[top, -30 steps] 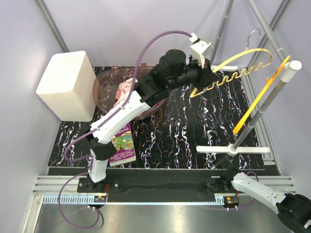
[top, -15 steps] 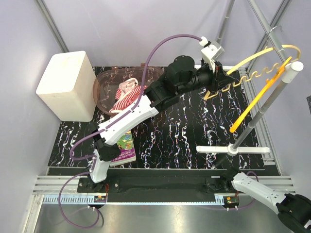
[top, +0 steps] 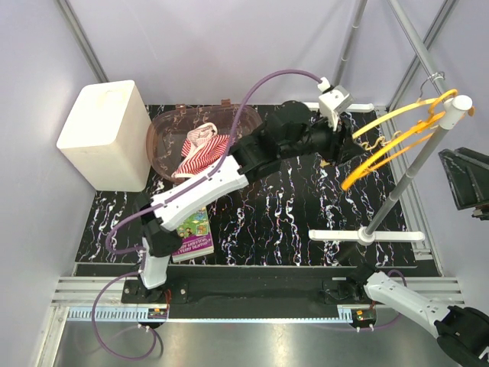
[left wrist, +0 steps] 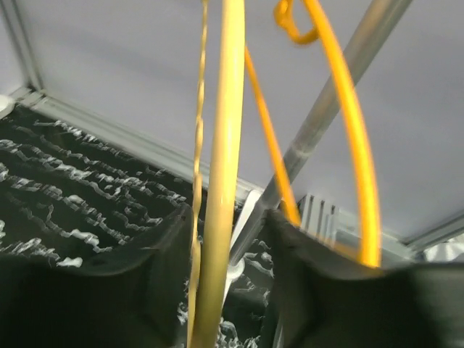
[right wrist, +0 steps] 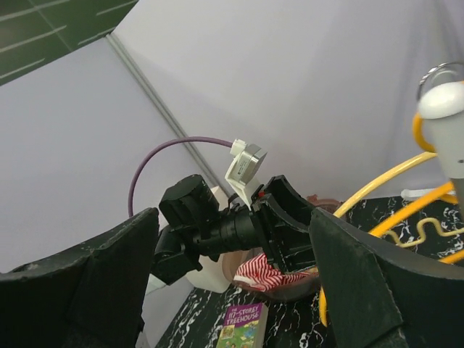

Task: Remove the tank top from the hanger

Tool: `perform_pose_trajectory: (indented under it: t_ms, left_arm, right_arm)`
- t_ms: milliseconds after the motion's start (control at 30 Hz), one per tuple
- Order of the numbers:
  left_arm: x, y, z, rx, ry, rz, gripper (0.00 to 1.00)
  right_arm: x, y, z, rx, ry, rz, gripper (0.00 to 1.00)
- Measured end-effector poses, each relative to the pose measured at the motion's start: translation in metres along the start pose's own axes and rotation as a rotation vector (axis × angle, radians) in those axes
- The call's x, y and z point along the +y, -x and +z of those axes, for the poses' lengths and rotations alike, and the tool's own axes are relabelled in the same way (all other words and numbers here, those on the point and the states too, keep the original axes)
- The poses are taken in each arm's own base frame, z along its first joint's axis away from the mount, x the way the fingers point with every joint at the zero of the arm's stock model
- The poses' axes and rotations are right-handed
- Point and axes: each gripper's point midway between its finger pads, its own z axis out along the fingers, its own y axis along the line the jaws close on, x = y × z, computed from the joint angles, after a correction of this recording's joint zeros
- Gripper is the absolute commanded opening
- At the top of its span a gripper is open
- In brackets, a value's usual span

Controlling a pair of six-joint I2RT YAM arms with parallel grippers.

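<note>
The red-and-white striped tank top (top: 200,153) lies crumpled in a translucent pink basket (top: 164,134), off the hanger; it also shows in the right wrist view (right wrist: 279,270). The bare yellow hanger (top: 390,141) hangs by its hook from the upper end of the slanted rack pole (top: 416,164). My left gripper (top: 348,145) is at the hanger's left end. In the left wrist view the hanger's bar (left wrist: 221,181) runs between the parted fingers of that gripper (left wrist: 228,217), close to the left finger. My right gripper (top: 462,180) is raised at the right edge, open and empty (right wrist: 232,275).
A white box (top: 107,134) stands at the back left beside the basket. A picture book (top: 192,228) lies on the black marbled table near the left arm's base. The rack's white foot (top: 365,235) stands at the front right.
My left arm has swung the hanger to the right, and its hook now sits at the top of the rack pole. My right gripper has moved into the top view.
</note>
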Motion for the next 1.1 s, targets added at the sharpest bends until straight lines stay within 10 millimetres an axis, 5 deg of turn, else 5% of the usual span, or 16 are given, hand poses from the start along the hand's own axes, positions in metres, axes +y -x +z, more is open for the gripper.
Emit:
perform_pose_trajectory:
  t_ms: [167, 200, 267, 433, 500, 600, 733, 900, 1000, 1100]
  left_arm:
    - [0.004, -0.002, -0.052, 0.032, 0.077, -0.004, 0.82]
    - [0.004, 0.007, -0.069, 0.013, 0.098, 0.004, 0.99]
    - [0.003, 0.018, -0.102, -0.010, 0.128, 0.011, 0.99]
    - [-0.006, 0.038, -0.218, -0.134, 0.208, -0.019, 0.99]
    - [-0.013, 0.032, -0.261, -0.187, 0.226, -0.056, 0.99]
    - [-0.012, -0.002, -0.305, -0.228, 0.249, -0.155, 0.99]
    - [0.005, -0.081, -0.321, -0.168, 0.302, -0.326, 0.99]
    - [0.026, -0.177, -0.320, -0.060, 0.360, -0.505, 0.99]
    - [0.028, -0.204, -0.322, -0.051, 0.355, -0.576, 0.99]
    - [0.025, -0.205, -0.323, -0.093, 0.321, -0.614, 0.99]
  right_arm:
    - [0.021, -0.026, 0.013, 0.104, 0.110, -0.011, 0.94]
    - [0.026, -0.035, 0.018, 0.133, 0.138, -0.013, 0.94]
    - [0.037, -0.057, 0.029, 0.206, 0.192, -0.014, 0.95]
    - [0.055, -0.148, 0.074, 0.463, 0.303, 0.047, 0.98]
    - [0.053, -0.194, 0.091, 0.577, 0.311, 0.095, 0.99]
    - [0.044, -0.261, 0.104, 0.737, 0.289, 0.172, 1.00]
    - [0.037, -0.326, 0.094, 0.901, 0.266, 0.229, 1.00]
    - [0.034, -0.364, 0.061, 0.964, 0.293, 0.288, 1.00]
    - [0.015, -0.386, 0.028, 0.982, 0.273, 0.328, 1.00]
    - [-0.016, -0.410, -0.003, 0.988, 0.215, 0.354, 1.00]
